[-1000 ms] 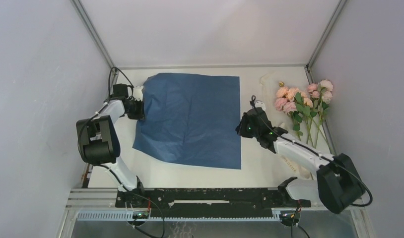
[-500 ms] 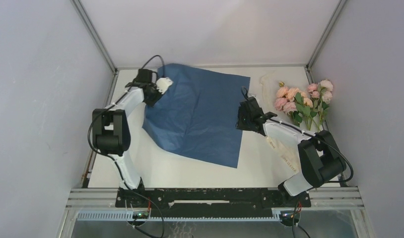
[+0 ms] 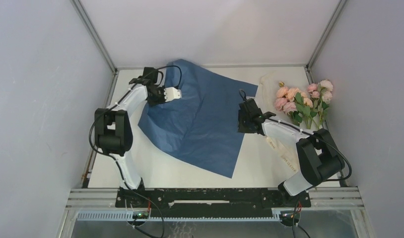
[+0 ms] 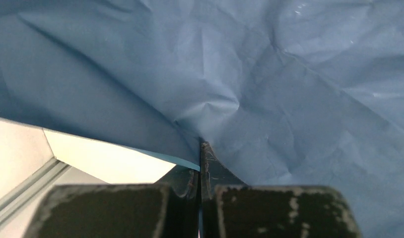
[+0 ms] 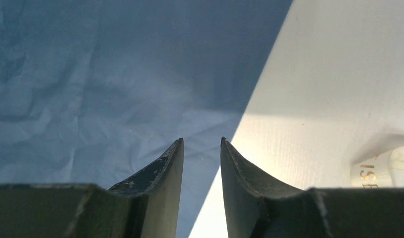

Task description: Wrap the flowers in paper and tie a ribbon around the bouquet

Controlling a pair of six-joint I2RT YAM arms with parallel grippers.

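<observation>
The paper (image 3: pixel 205 121), dark blue side up, lies skewed across the table with its left part lifted. My left gripper (image 3: pixel 164 94) is shut on its left edge; in the left wrist view the fingertips (image 4: pixel 200 148) pinch a fold of the paper (image 4: pixel 289 94). My right gripper (image 3: pixel 244 120) stands open over the sheet's right edge, and the right wrist view shows its jaws apart (image 5: pixel 201 141) above the paper (image 5: pixel 91 84) with nothing between them. The flowers (image 3: pixel 302 101) lie at the right, apart from both grippers. A piece of the ribbon (image 5: pixel 383 168) shows by the right arm.
The white table (image 3: pixel 190 171) is walled in by grey panels on three sides. The ribbon's lettered stretch (image 3: pixel 288 159) runs under the right forearm. A pale translucent scrap (image 3: pixel 267 82) lies at the back right, near the blooms.
My left gripper has carried the paper's left edge back and to the right, lifting and turning the sheet. My right gripper has opened and moved lower.
</observation>
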